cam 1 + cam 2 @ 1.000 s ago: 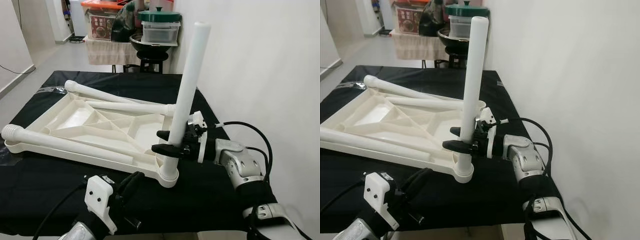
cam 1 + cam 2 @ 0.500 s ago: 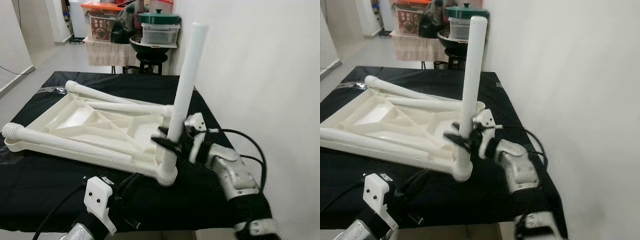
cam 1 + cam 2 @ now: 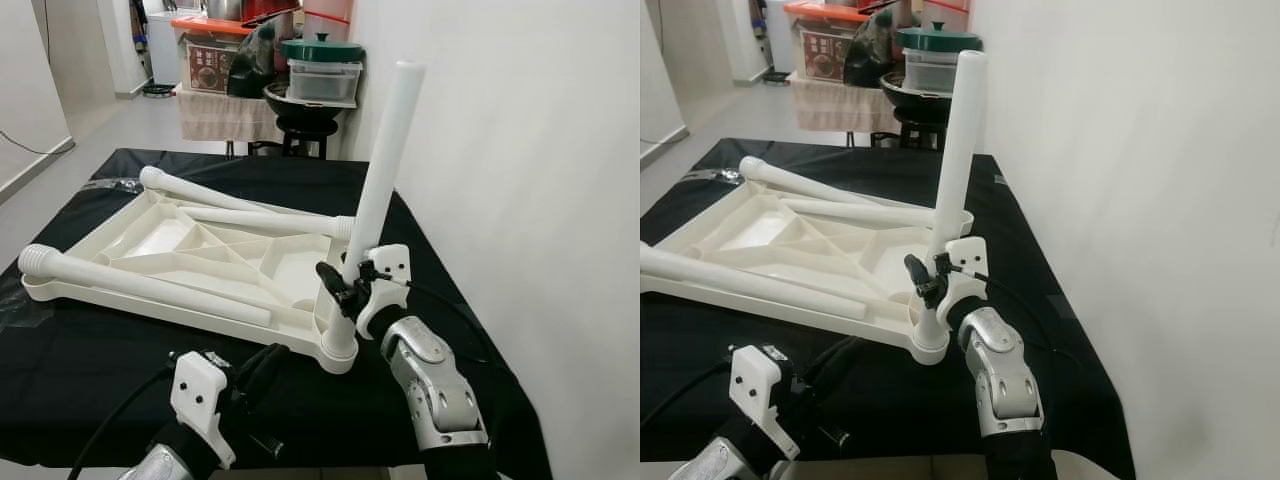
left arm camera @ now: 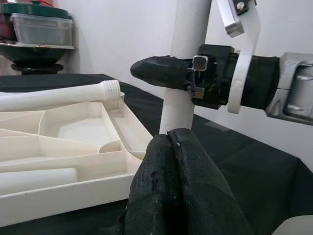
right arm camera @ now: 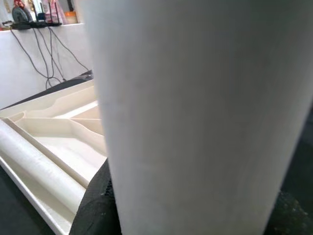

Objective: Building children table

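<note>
A white plastic table top (image 3: 290,270) lies upside down on the black-covered table. One white leg (image 3: 385,170) stands upright in its near right corner socket (image 3: 338,352), leaning slightly. My right gripper (image 3: 345,285) is shut on this leg low down, just above the socket; the leg (image 5: 195,112) is pressed close in the right wrist view. Three more legs (image 3: 140,285) lie loose across the top. My left gripper (image 3: 255,370) sits by the table's front edge, just short of the socket. Its black fingers (image 4: 176,186) are shut together with nothing held.
A white wall runs close along the table's right side. Behind the table stand a stool with a dark pot and a green-lidded container (image 3: 320,70), and an orange-lidded box (image 3: 210,50). The black cloth (image 3: 90,370) in front of the top is bare.
My right arm has swung from the table's right side round to the near side, its gripper still on the upright leg. The left gripper has stayed put. The camera shifted slightly.
</note>
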Controlling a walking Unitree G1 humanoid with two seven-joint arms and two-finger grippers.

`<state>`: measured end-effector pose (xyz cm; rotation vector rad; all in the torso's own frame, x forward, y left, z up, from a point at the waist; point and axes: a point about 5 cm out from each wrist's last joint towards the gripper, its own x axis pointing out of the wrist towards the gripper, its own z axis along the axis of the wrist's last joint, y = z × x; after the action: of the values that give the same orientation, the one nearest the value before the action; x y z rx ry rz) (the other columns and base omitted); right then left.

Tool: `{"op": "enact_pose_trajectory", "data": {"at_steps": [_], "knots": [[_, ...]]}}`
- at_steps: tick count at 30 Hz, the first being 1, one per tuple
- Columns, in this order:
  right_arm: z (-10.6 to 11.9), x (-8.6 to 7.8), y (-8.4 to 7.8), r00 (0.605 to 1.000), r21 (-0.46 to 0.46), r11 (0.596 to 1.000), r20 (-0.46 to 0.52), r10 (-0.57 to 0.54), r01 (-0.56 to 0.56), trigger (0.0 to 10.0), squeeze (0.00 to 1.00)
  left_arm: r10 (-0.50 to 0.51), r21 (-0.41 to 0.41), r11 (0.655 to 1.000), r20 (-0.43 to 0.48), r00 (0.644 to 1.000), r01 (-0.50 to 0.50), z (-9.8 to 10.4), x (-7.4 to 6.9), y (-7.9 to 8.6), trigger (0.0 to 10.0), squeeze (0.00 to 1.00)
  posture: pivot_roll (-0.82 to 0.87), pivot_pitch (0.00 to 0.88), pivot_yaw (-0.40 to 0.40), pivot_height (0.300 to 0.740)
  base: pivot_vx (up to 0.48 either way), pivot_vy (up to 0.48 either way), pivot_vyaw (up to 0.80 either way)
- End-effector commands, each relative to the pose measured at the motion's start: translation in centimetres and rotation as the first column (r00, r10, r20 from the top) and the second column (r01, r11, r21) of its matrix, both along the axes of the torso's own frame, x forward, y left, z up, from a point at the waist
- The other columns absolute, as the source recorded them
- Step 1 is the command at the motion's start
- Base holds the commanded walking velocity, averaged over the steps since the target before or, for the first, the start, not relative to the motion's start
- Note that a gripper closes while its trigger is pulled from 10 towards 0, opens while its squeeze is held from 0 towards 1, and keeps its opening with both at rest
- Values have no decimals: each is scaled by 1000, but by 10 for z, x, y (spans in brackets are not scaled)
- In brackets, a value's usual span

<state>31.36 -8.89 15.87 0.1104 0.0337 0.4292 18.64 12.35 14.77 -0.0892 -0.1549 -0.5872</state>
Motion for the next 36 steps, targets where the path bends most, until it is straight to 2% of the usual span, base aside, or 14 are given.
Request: {"op": "enact_pose_trajectory", "data": {"at_steps": [1, 2, 3, 6, 10, 13, 20, 24, 25, 26, 29, 30, 33, 36], "knots": [[-19, -4, 0, 993, 2, 1000, -115, 5, -4, 10000, 0, 2, 5, 1000, -10, 1000, -2, -4, 1, 0, 10000, 0, 11, 0, -112, 740, 0, 0, 0], [-13, -8, 2, 995, 2, 999, -88, 43, -43, 10000, 976, 1, 3, 1000, -20, 1000, -1, -4, 1, 1, 10000, 0, 9, 0, -111, 740, 0, 0, 0], [-9, -11, 2, 994, 6, 996, -67, 89, -89, 10000, 1000, 1, -3, 1000, -30, 1000, -1, -4, 1, 1, 10000, 0, 4, 0, -107, 740, 0, 0, 0], [-6, -13, 2, 991, 8, 993, -54, 120, -120, 10000, 1000, 0, -8, 1000, -37, 999, 0, -3, 1, 2, 10000, 0, 4, 0, -107, 740, 0, 0, 0], [-3, -26, -24, 981, -6, 982, -39, 189, -190, 10000, 1000, 35, -59, 997, -86, 996, -40, 3, 3, 10, 10000, 0, -24, 0, -90, 740, 0, 0, 0], [-4, -32, -31, 978, -21, 979, -45, 203, -204, 10000, 1000, 50, -52, 997, -92, 994, -55, 3, 3, 14, 10000, 0, -29, 0, -85, 740, 0, 0, 0], [-9, -61, -52, 968, -38, 969, -78, 239, -242, 10000, 1000, 158, -40, 986, -87, 984, -162, 8, 6, 30, 10000, 0, -53, 0, -61, 740, 0, 0, 0], [-9, -82, -59, 949, -36, 952, -101, 298, -302, 10000, 1000, 288, -22, 956, -86, 954, -291, 18, 11, 52, 10000, 0, -60, 0, -54, 740, 0, 0, 0], [-8, -86, -54, 933, -27, 937, -103, 344, -349, 10000, 639, 321, -4, 947, -82, 943, -323, 20, 12, 59, 10000, 0, -60, 0, -49, 740, 0, 0, 0], [-7, -89, -50, 918, -22, 922, -101, 383, -387, 10000, 208, 356, 8, 934, -74, 932, -356, 22, 13, 65, 10000, 0, -58, 0, -50, 740, 0, 0, 0], [-6, -93, -46, 901, -16, 904, -100, 423, -427, 10000, 208, 393, 20, 920, -66, 917, -393, 25, 15, 72, 10000, 0, -58, 0, -50, 740, 0, 0, 0], [-6, -92, -44, 899, -13, 903, -98, 427, -430, 10000, 0, 403, 11, 915, -77, 912, -403, 24, 15, 73, 10000, 0, -48, 0, -55, 740, 0, 0, 0], [-11, -88, -38, 894, 2, 900, -111, 434, -436, 10000, 0, 460, 57, 888, -132, 878, -457, 8, 15, 76, 10000, 0, -46, 0, -60, 740, 0, 0, 0], [-13, -87, -37, 890, 30, 898, -121, 439, -439, 10000, 0, 460, 35, 887, -163, 873, -461, 3, 14, 73, 10000, 0, -49, 0, -62, 740, 0, 0, 0]]}}
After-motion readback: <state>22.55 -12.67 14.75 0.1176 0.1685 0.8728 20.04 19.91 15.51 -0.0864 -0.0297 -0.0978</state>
